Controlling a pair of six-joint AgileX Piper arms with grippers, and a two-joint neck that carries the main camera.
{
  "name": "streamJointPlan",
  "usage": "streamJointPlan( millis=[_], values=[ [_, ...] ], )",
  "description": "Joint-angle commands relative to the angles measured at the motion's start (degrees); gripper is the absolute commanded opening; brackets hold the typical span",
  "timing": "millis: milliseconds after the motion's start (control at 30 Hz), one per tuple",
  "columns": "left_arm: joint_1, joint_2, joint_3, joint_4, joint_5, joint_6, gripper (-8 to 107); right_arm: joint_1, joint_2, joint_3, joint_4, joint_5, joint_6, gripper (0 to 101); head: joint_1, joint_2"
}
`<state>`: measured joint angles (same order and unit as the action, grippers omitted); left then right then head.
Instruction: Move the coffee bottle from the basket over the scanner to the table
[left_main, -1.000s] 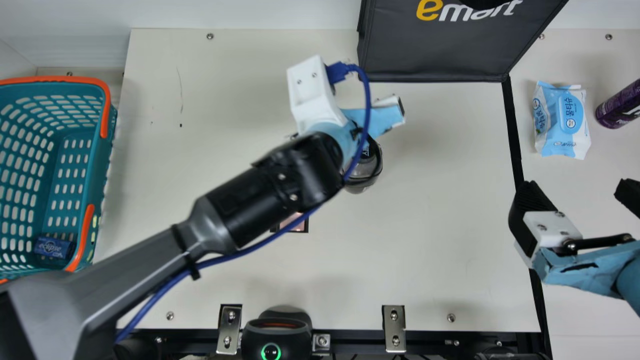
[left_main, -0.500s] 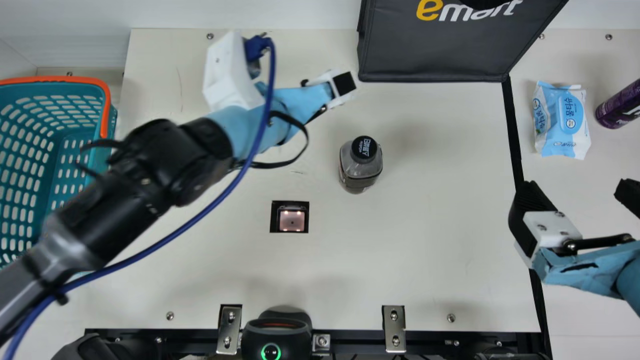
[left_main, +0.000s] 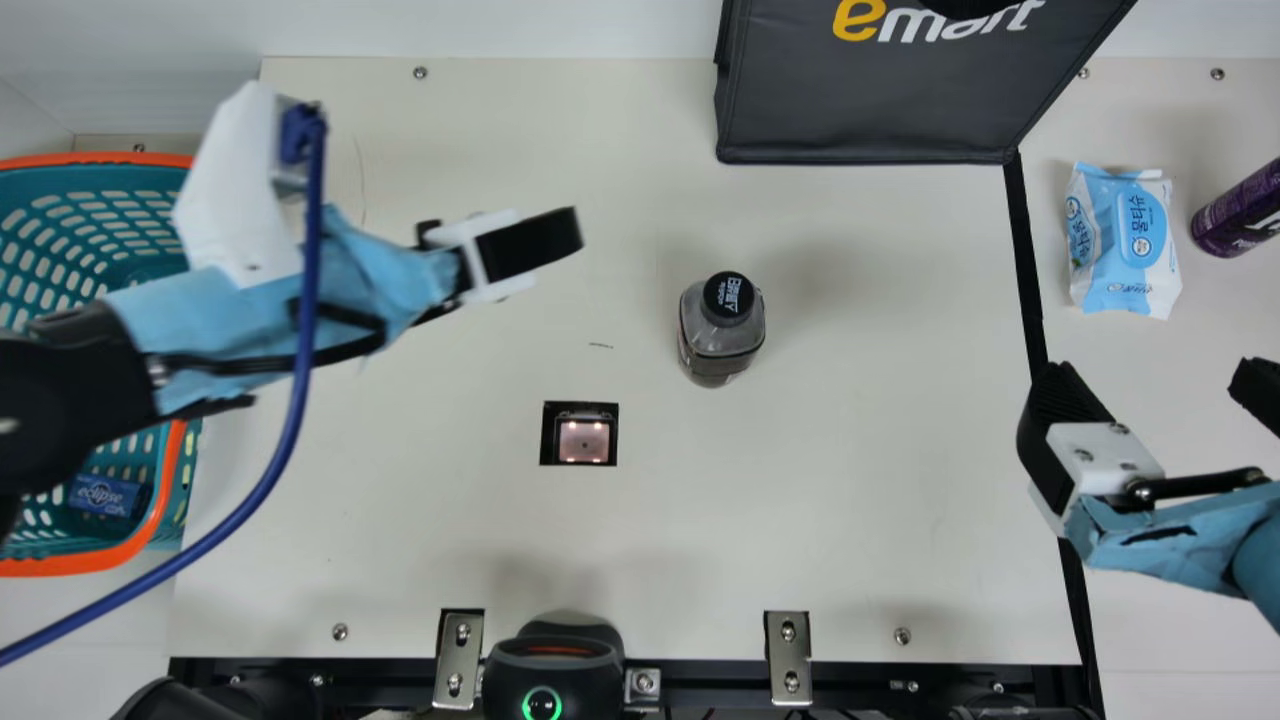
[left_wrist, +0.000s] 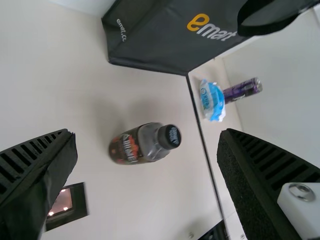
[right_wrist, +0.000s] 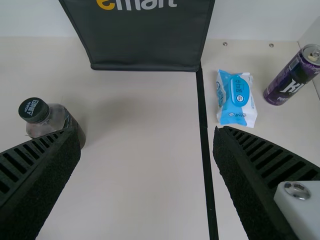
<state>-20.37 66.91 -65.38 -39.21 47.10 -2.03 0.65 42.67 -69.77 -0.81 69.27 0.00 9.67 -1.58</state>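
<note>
Black bag (left_main: 860, 110) with yellow and white lettering at far side, dark strap over its front. Black strip (left_main: 1028, 270) running from bag's corner toward near side. Across strip, light-blue and white wipes pack (left_main: 1125, 240), lid facing up; purple can (left_main: 1238, 212) near it. Small blue pack (left_main: 102, 495) at main view's left. Two metal brackets (left_main: 459, 660) along near edge.

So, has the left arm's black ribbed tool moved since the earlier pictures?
Yes. In the main view, the left arm's tool has moved left, away from the black-capped coffee bottle and toward the teal plastic basket with orange handles.
</note>
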Motion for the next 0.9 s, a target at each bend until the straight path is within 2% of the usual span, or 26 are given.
streamJointPlan(
  millis=[0,167,367,633,800,867],
  values=[
    [6.5,-1.61,0.19,1.11,5.41,14.26,90,0.0,0.0,0.0,0.0,0.0,0.0,95,-1.75,0.0],
    [12.52,-5.05,0.21,6.93,9.77,20.65,90,0.0,0.0,0.0,0.0,0.0,0.0,95,-1.75,0.0],
    [16.0,-9.63,0.15,15.51,11.35,23.8,90,0.0,0.0,0.0,0.0,0.0,0.0,95,-1.75,0.0],
    [16.75,-15.22,-1.12,25.98,12.61,19.79,90,0.0,0.0,0.0,0.0,0.0,0.0,95,-1.75,0.0],
    [17.82,-16.99,-3.41,28.59,14.74,14.75,90,0.0,0.0,0.0,0.0,0.0,0.0,95,-1.75,0.0],
    [17.82,-16.95,-3.26,28.34,14.64,15.7,90,0.0,0.0,0.0,0.0,0.0,0.0,95,-1.75,0.0]
  ],
)
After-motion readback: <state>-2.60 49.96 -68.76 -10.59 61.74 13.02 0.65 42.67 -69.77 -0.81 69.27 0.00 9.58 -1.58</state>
